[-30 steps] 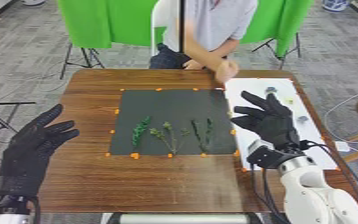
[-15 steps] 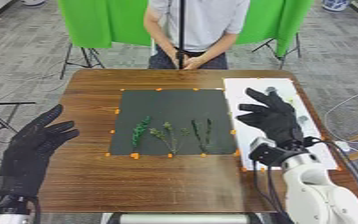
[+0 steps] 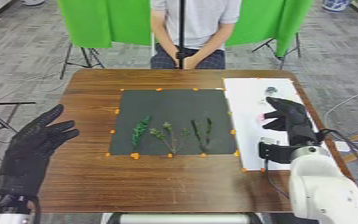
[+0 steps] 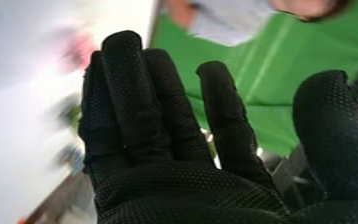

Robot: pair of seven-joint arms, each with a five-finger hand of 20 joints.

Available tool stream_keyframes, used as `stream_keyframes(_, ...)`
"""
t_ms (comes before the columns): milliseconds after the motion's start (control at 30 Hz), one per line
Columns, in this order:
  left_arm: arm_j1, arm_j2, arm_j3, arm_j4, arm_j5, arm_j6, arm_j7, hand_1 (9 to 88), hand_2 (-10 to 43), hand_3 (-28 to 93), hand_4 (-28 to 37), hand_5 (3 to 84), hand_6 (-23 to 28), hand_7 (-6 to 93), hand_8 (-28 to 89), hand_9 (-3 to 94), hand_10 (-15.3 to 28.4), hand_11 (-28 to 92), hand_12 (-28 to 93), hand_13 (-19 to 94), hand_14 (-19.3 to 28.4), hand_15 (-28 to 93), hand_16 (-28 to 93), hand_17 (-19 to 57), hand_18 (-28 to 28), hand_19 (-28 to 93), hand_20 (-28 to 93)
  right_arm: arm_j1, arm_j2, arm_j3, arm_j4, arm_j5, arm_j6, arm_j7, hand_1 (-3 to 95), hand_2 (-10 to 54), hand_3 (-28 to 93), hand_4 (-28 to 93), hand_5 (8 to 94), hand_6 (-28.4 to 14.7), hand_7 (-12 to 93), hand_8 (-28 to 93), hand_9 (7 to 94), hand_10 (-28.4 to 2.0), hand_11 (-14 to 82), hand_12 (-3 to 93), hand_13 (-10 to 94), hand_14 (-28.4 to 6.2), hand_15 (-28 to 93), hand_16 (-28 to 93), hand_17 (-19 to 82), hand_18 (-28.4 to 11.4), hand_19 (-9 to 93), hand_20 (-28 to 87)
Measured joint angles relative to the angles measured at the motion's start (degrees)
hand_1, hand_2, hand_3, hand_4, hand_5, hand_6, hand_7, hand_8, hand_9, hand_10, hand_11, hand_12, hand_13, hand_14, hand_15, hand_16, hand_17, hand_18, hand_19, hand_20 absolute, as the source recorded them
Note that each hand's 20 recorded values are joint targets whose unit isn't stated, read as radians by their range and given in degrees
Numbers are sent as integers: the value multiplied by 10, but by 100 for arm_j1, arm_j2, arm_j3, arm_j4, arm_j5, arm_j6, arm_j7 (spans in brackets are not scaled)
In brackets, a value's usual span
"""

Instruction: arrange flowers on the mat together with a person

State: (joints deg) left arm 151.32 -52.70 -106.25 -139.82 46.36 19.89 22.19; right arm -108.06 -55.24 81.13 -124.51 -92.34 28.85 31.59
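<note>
In the head view my right hand (image 3: 289, 119) is over the white sheet (image 3: 246, 107) on the right, open, with a pink flower (image 3: 263, 119) beside its fingers. A small bluish flower (image 3: 270, 90) lies farther up that sheet. On the dark mat (image 3: 171, 107) lie a leafy green sprig (image 3: 141, 131), a branching sprig (image 3: 169, 135) and thin dark stems (image 3: 206, 135). My left hand (image 3: 40, 137) is open left of the table. In the right wrist view my right hand (image 4: 180, 185) has extended fingers; a blurred pink flower (image 4: 78, 51) is behind them.
Orange tape pieces (image 3: 135, 156) mark the edges of the mat on the brown table (image 3: 158, 185). A person (image 3: 198, 30) is at the far side, hands together by the table edge. A dark vertical pole (image 3: 182, 30) stands in front of them.
My right hand has moved down and to the right over the white sheet and turned, uncovering the pink flower. The person's arm has drawn back from the table. My left hand has kept still.
</note>
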Motion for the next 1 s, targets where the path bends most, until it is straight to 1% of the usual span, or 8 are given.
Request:
stream_keyframes(100, 0, 0, -3, -4, 0, 3, -9, 188, 46, 782, -283, 348, 66, 153, -107, 374, 201, 260, 106, 261, 281, 529, -97, -93, 244, 486, 83, 400, 160, -440, 168, -784, -204, 805, 247, 60, 710, -212, 499, -40, 114, -104, 609, -217, 243, 149, 602, -201, 623, 76, 252, -260, 751, 36)
stream_keyframes(167, 0, 0, -3, -5, 0, 7, -11, 190, 46, 781, -283, 348, 66, 154, -107, 373, 201, 260, 106, 261, 280, 529, -97, -93, 245, 487, 83, 630, 165, -560, 279, -1268, -635, 1211, 256, 50, 709, -211, 492, -38, 111, -102, 612, -216, 243, 149, 610, -198, 623, 78, 259, -261, 758, 29)
stream_keyframes(267, 0, 8, -3, -6, 0, 16, -11, 190, 46, 782, -283, 349, 66, 155, -107, 373, 202, 260, 106, 261, 280, 530, -97, -93, 245, 487, 83, 871, 163, -636, 433, -2035, -1231, 1576, 264, 44, 704, -210, 483, -37, 107, -101, 620, -217, 239, 147, 627, -192, 617, 79, 272, -264, 769, 14)
stream_keyframes(367, -1, 11, -2, -7, 0, 23, -11, 190, 47, 782, -283, 349, 66, 155, -108, 373, 202, 260, 106, 261, 280, 530, -97, -93, 245, 487, 82, 1077, 171, -811, 637, -2779, -1347, 1791, 273, 38, 695, -208, 484, -40, 108, -98, 636, -219, 237, 147, 650, -189, 616, 83, 285, -265, 784, -3)
stream_keyframes(500, -3, 11, 0, -10, 0, 30, -19, 191, 47, 782, -283, 349, 67, 155, -108, 373, 202, 261, 106, 261, 281, 530, -97, -93, 245, 487, 82, 1398, 182, -1133, 918, -3375, -1491, 2149, 291, 21, 693, -205, 492, -38, 113, -98, 654, -216, 236, 149, 673, -181, 606, 87, 293, -263, 794, -27)
stream_keyframes(733, -15, 7, -1, -27, 5, 33, -90, 193, 47, 782, -283, 349, 67, 155, -108, 373, 202, 261, 106, 261, 281, 531, -98, -94, 245, 488, 81, 1873, 182, -1528, 1365, -3667, -2452, 2259, 304, 7, 692, -208, 494, -34, 117, -100, 652, -215, 224, 149, 678, -176, 598, 95, 293, -260, 795, -54)
stream_keyframes(933, -49, 6, -1, -27, 6, 32, -140, 194, 47, 782, -283, 349, 67, 154, -108, 373, 201, 261, 106, 261, 281, 532, -98, -94, 245, 489, 80, 2207, 192, -1922, 1806, -3778, -2609, 2270, 314, -4, 693, -209, 505, -32, 127, -101, 649, -209, 220, 150, 673, -171, 588, 98, 284, -258, 793, -62)
stream_keyframes(1000, -56, 5, -1, -27, 6, 30, -147, 194, 47, 782, -283, 348, 67, 155, -108, 373, 201, 261, 106, 261, 280, 532, -99, -94, 245, 489, 80, 2279, 193, -2012, 1920, -3803, -2657, 2271, 333, -17, 693, -212, 518, -27, 134, -103, 650, -202, 223, 151, 672, -167, 585, 99, 283, -257, 791, -65)
